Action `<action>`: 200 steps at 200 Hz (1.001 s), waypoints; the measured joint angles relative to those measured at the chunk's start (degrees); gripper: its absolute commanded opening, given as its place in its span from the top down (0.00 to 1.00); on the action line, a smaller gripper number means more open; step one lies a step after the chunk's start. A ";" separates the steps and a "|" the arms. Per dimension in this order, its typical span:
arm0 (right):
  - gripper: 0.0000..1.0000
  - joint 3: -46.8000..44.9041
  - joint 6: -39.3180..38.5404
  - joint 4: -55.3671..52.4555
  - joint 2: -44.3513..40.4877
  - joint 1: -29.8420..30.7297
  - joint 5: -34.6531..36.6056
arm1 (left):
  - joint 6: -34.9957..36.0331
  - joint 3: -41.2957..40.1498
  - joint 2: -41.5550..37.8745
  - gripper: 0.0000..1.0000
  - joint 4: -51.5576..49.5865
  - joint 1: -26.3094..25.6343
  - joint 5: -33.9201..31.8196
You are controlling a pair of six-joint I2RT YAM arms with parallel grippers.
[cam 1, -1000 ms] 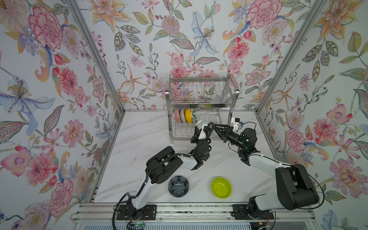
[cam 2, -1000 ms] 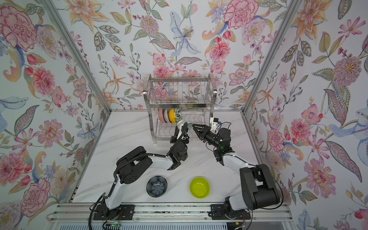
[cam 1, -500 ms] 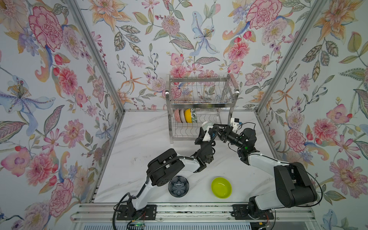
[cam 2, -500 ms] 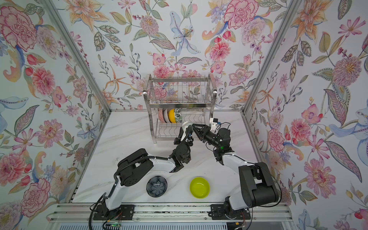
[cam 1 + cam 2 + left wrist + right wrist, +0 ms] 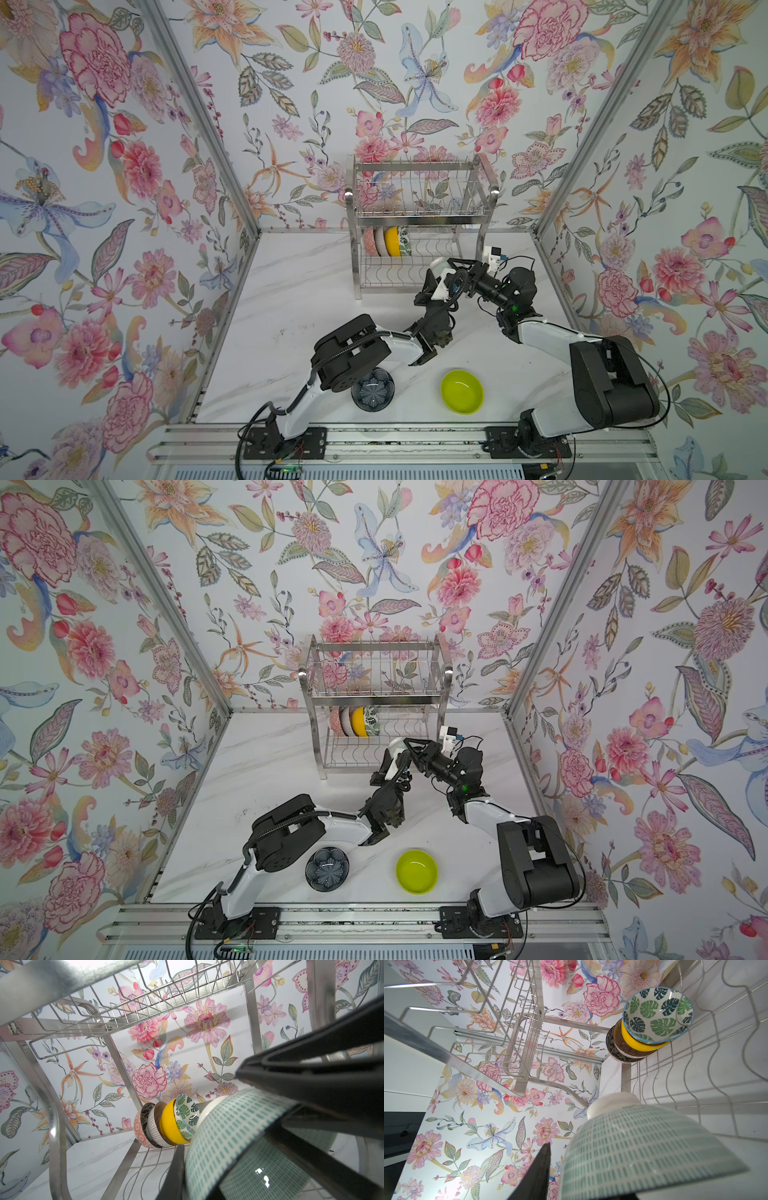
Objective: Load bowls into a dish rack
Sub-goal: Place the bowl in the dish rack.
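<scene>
The dish rack [image 5: 419, 216] stands at the back of the white marble bench [image 5: 299, 291], just above the centre of both top views. At the left end of its lower tier four bowls stand on edge, nested in a row: a pink patterned bowl [image 5: 138, 1130], a striped bowl [image 5: 154, 1124], a yellow bowl [image 5: 169, 1124] and a leaf-print bowl [image 5: 658, 1014], whose open side faces the right wrist camera. Both arms meet at the front right of that tier, to the right of the row in a top view. The left claw [image 5: 437, 274] is pressed onto the wall of the pale mint bowl [image 5: 228, 1136], one finger on the dashed outside and the other across the glossy inside. The bowl is tilted, its white foot turned toward the row. Whether it touches the rack's wires cannot be told. The right claw [image 5: 454, 266] reaches in over the same bowl. Only one of its fingers shows beside the bowl in the right wrist view, so I cannot tell whether it is spread or gripping. At the lower centre of the top views, the dark flower-shaped bowl [image 5: 372, 390] sits upright on the bench, partly under the left arm. The lime green bowl [image 5: 462, 391] sits to its right, apart from it.
</scene>
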 measured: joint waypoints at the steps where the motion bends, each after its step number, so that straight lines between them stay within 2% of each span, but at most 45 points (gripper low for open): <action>1: 0.71 0.00 0.07 -0.02 0.00 -0.02 0.02 | 0.07 0.02 0.04 1.00 0.04 -0.02 0.00; 55: 0.95 -0.02 4.35 0.92 0.11 0.28 -2.99 | 0.46 0.02 0.35 1.00 1.64 -0.02 -0.98; 73: 0.99 -0.24 5.53 2.19 0.11 0.48 -4.09 | 0.33 -0.39 0.35 0.93 2.51 -0.04 -1.16; 124: 1.00 -1.75 4.44 2.67 0.44 0.04 -3.93 | -0.83 -4.31 -0.48 0.76 1.99 -0.57 2.23; 148: 1.00 -2.01 3.37 3.28 0.55 -0.90 -2.54 | -0.90 -5.18 -1.25 0.73 1.36 -1.29 3.32; 179: 1.00 -2.01 2.29 4.46 0.52 -1.18 -1.42 | -1.18 -5.49 -2.29 0.65 0.90 -1.33 3.50; 200: 1.00 -2.05 1.62 4.81 0.52 -1.25 -0.94 | -2.10 -5.75 -3.02 0.55 0.00 -1.33 3.50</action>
